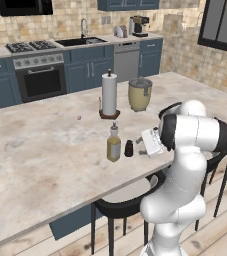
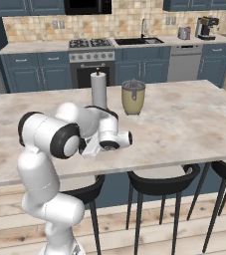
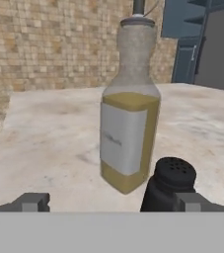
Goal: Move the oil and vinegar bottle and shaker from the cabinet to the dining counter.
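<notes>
The oil and vinegar bottle [image 1: 113,145], clear with yellow-olive liquid and a white label, stands upright on the dining counter [image 1: 45,145] near its front edge. The small dark shaker [image 1: 129,148] stands just right of it. In the hand view the bottle [image 3: 128,128] is close and centred, and the shaker [image 3: 170,185] sits low on the right, right by the right fingertip [image 3: 195,201]. My gripper [image 1: 141,145] hangs level just right of the shaker, open, with nothing held. The slate-blue cabinet [image 3: 185,59] is far off in the background.
A tall white paper towel roll [image 1: 109,95] and a beige lidded pot [image 1: 140,94] stand further back on the counter. Dark stools [image 2: 159,182] line the front edge by the arm's base. The sink and stove counter [image 1: 60,45] runs along the back wall.
</notes>
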